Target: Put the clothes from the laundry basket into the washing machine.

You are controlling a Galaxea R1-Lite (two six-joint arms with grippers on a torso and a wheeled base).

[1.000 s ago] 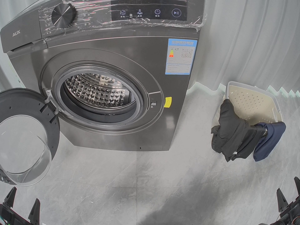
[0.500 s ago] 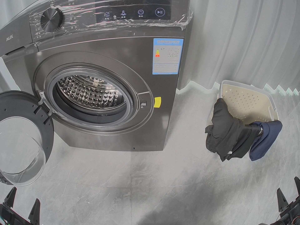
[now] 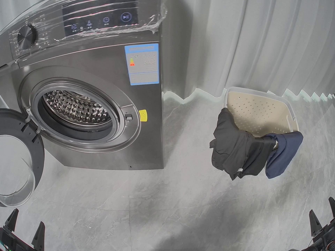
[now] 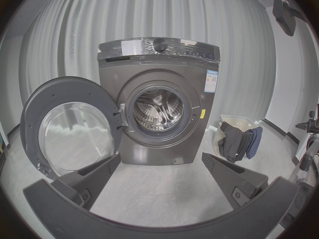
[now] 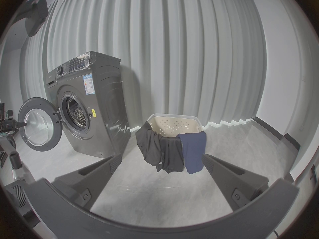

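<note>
A grey washing machine [image 3: 87,56] stands at the left with its round door [image 3: 14,157] swung wide open and the steel drum [image 3: 75,110] showing. To its right on the floor stands a beige laundry basket [image 3: 260,112]. A black garment [image 3: 237,147] and a navy garment [image 3: 284,150] hang over the basket's front rim. My left gripper [image 3: 28,218] is low at the near left, open and holding nothing. My right gripper [image 3: 321,210] is low at the near right, open as well, well short of the basket [image 5: 174,121] and its clothes [image 5: 158,148].
A white curtain [image 3: 251,35] hangs behind the machine and basket. Bare grey floor tiles [image 3: 174,199] lie between me and both. The open door [image 4: 66,126] juts out over the floor on the machine's left. My right arm [image 4: 309,143] is off to the right.
The whole head picture has slid left, so I have moved right. The machine, basket and clothes have kept their places, and both grippers have moved along with me.
</note>
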